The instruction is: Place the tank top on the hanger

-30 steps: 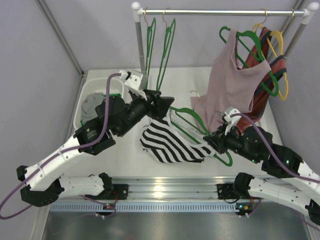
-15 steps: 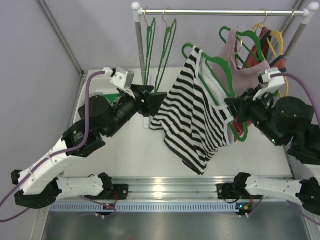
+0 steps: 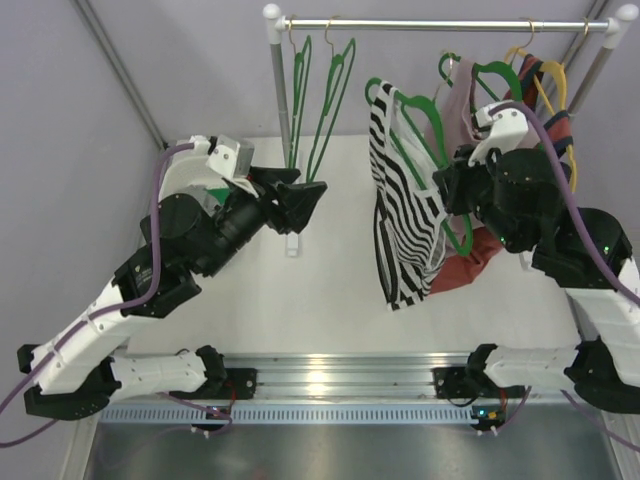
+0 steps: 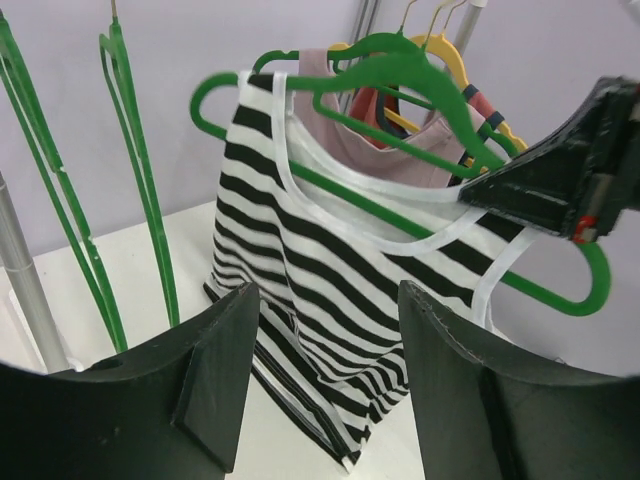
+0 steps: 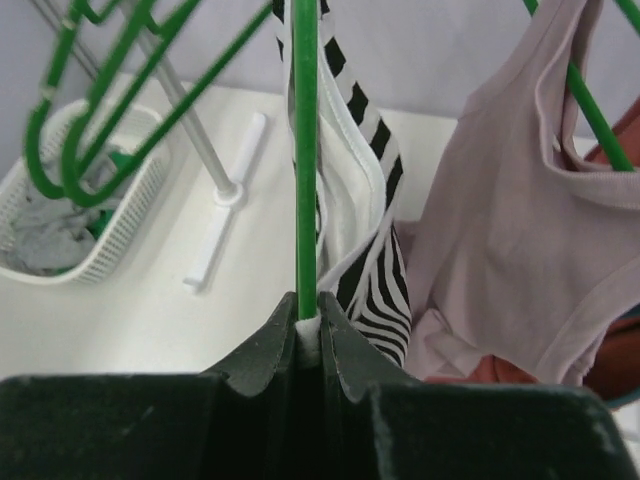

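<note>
Right gripper (image 5: 308, 325) clamped the hanger (image 5: 305, 150) bearing the top (image 3: 400, 230), left gripper (image 4: 328, 290) gaping empty; keeping it level while hooking the rail (image 3: 440, 23) looked wisest.

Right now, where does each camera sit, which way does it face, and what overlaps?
Top external: above and behind the bases, looking down on table and clothes rail; both arms show.
Left wrist: on the left arm, facing the striped tank top; open left claw at bottom.
Right wrist: looks along the green hanger pinched in the right claw.
Shared: all three see the tank top; top and left wrist see the right claw.
</note>
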Tool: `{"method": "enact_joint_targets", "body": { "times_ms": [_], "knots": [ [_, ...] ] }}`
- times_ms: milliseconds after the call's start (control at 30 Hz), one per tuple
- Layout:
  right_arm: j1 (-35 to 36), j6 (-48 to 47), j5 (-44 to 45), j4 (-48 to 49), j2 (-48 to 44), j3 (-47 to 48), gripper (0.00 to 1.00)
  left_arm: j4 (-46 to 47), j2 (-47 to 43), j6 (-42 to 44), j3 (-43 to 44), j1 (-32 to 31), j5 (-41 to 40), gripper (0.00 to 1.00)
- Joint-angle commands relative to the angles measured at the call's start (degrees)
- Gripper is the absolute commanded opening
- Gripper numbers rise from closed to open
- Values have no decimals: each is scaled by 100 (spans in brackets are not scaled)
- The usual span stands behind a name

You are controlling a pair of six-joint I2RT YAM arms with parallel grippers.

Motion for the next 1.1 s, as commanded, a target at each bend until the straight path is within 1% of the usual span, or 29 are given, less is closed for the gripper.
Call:
{"method": "enact_joint_targets", "body": {
  "times_ms": [0,33,67,100,133,200,267,300,400,600,800,933,1067],
  "knots": [
    [-749,153,-659,436,-363,-681,0,88,-183,17,-109,-13,28,63],
    [-970,110,-1166,602,-425,-858,0,79,-201,8,-179,-5,37,63],
    [-1207,57,-1441,908,-469,-999,0,88,-192,-9,-206,-5,37,63],
    [-1662,-21,-1731,1050,-513,-1114,0,114,-201,-10,-241,-13,37,63],
    [-1858,-48,-2212,1165,-496,-1219,0,123,-218,-18,-302,-5,46,63],
    [-2297,-118,-2462,1376,-409,-1229,0,123,-219,-18,-356,-13,46,63],
    [-2545,-171,-2814,1526,-338,-1194,0,123,-253,-45,-435,-5,37,63],
    [-2807,-180,-2963,1622,-251,-1107,0,149,-254,-45,-461,-5,29,63],
    [-3238,-163,-3455,1667,4,-765,0,167,-306,-62,-593,-5,20,63],
    [-3801,-110,-3825,1693,575,-9,0,167,-289,-45,-628,-5,46,63],
    [-4154,-57,-4089,1711,1085,458,0,115,-236,-97,-655,-5,90,63],
    [-4251,-57,-4142,1755,1200,353,0,79,-245,-133,-681,-5,72,63],
    [-4356,-66,-4186,1878,1156,37,0,44,-201,-159,-690,-13,81,63]
  ]
}}
